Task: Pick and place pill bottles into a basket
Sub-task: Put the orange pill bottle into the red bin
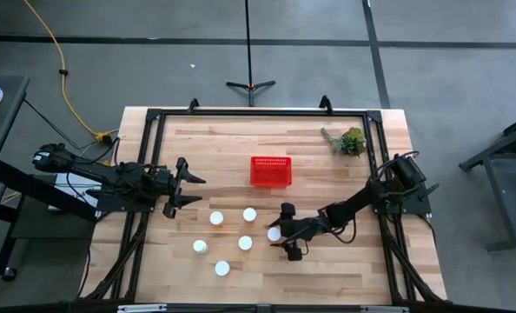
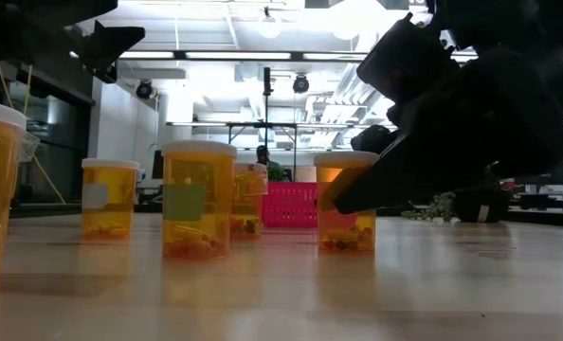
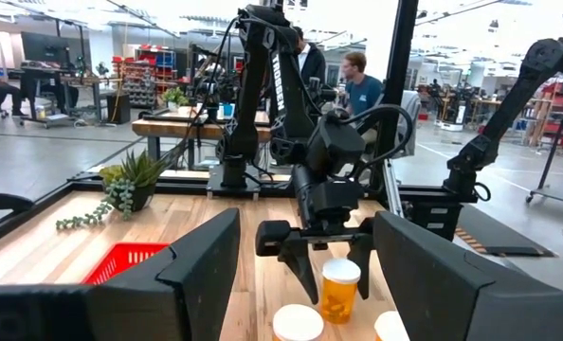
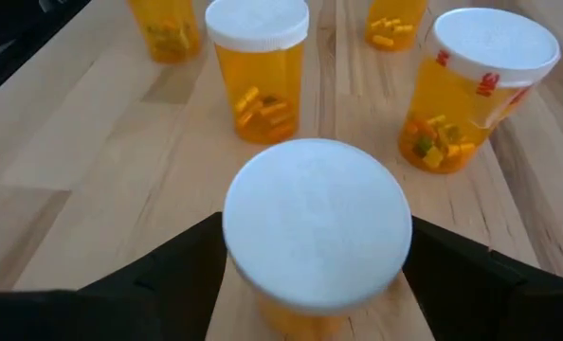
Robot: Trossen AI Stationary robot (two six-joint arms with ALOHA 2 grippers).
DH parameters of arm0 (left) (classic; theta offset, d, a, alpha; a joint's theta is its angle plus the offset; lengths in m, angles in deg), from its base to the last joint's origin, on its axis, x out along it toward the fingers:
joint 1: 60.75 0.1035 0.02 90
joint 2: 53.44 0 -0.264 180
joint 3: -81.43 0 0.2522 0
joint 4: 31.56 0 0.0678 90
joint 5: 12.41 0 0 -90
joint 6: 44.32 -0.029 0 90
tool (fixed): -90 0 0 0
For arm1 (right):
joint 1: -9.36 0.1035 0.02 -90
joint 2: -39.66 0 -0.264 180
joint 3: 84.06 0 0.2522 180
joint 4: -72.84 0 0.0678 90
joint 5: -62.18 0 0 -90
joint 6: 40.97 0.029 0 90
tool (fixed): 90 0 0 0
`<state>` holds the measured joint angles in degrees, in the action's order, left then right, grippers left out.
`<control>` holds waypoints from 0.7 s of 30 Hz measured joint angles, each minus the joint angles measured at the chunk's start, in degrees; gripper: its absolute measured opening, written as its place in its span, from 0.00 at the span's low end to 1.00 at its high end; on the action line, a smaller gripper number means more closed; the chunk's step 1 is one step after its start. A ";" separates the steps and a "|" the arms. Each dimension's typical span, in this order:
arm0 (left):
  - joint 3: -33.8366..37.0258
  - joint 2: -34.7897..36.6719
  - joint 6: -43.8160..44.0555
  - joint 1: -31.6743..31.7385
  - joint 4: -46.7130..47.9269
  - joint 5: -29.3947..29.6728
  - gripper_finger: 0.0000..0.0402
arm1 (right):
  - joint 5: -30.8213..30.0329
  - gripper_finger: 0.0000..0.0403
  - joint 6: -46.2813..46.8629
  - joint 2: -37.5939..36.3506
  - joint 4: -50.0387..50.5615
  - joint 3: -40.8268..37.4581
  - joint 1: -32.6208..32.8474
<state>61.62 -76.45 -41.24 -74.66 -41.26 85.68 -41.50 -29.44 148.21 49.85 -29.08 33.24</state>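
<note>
Six orange pill bottles with white caps stand upright on the wooden table, near its front middle. My right gripper is open and low over the table, one finger on each side of the rightmost bottle, whose cap fills the right wrist view. The other bottles stand to its left. The red basket stands on the table behind them, with nothing showing in it. My left gripper is open and empty, raised at the table's left side. My right gripper's fingers slant down from the table's right side and stand close on both sides of the bottle's body below the cap. I cannot tell whether they touch it. The bottle stands upright on the table.
A green plant sprig lies at the table's far right. A dark metal frame runs round the table's edge. People show in the room beyond the table. Bare wood lies between the bottles and the basket.
</note>
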 joint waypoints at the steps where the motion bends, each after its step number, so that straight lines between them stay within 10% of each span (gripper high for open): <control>1: 0.00 0.00 0.00 0.00 0.00 0.02 0.69 | 0.27 0.69 0.00 0.00 -0.01 0.00 -0.01; 21: 0.00 0.00 0.20 0.01 0.91 0.04 0.69 | 0.35 0.45 0.22 0.00 -0.87 0.00 -1.22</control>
<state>61.62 -76.45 -41.05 -74.65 -40.35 85.73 -41.14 -29.22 148.21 48.99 -29.08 32.02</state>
